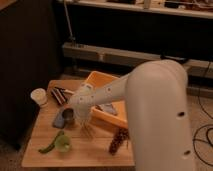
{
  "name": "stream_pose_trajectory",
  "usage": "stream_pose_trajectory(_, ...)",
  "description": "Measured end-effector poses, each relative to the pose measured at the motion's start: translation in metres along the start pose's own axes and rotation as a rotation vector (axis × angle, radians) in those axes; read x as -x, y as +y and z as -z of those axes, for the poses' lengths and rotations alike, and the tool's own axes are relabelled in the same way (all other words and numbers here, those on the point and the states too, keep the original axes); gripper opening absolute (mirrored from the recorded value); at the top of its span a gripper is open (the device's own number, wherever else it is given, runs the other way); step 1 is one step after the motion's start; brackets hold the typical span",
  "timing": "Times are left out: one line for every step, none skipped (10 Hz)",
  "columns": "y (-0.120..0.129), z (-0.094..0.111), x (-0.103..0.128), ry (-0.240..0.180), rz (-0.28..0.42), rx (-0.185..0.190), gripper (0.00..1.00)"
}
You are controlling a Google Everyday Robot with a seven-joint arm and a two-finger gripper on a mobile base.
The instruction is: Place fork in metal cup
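Observation:
My gripper (86, 126) hangs at the end of the white arm, low over the wooden table (80, 155), just right of the metal cup (68, 117). The cup is short, dull grey and dark inside, and it stands upright. The fork (89, 132) shows only as thin pale streaks right under the gripper's tip, faint against the wood. The gripper is shut on it at table height. The wrist hides most of the fork's length.
A white ribbed cup (39, 96) and dark striped-handled items (60, 94) sit at the back left. A blue-grey object (58, 121) lies beside the metal cup. A green cup (63, 144) stands front left, a brown cluster (118, 141) front right, and an orange tray (100, 80) behind.

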Motion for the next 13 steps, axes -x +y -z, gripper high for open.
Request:
stream_pose_trajectory(-0.02,0.018,-0.009,-0.01,-0.048,-0.01,0.0)
stream_pose_trajectory(-0.033,0.029,-0.013,-0.019,-0.075,-0.015,0.0)
stream_pose_trajectory(-0.049,0.044,-0.017,-0.039,-0.095,-0.016,0.0)
stream_pose_trajectory(-0.055,0.055,-0.02,-0.06,-0.097,0.001,0.0)
stream_pose_trajectory(-0.052,0.061,-0.021,-0.085,-0.079,0.024,0.0)
stream_pose_trajectory(-0.045,0.065,-0.021,-0.103,-0.057,0.043,0.0)
stream_pose_trajectory(-0.034,0.069,-0.018,-0.124,-0.018,0.071,0.0)
stream_pose_trajectory(-0.012,0.074,-0.012,-0.158,0.053,0.127,0.0)
stream_pose_trajectory(0.003,0.078,-0.011,-0.182,0.113,0.2,0.0)
stream_pose_trajectory(0.011,0.082,-0.013,-0.204,0.161,0.259,0.0)
stream_pose_trajectory(0.032,0.089,-0.012,-0.253,0.236,0.356,0.0)
stream_pose_trajectory(0.038,0.092,-0.012,-0.292,0.258,0.425,0.0)
stream_pose_trajectory(0.039,0.094,-0.01,-0.333,0.267,0.483,0.0)
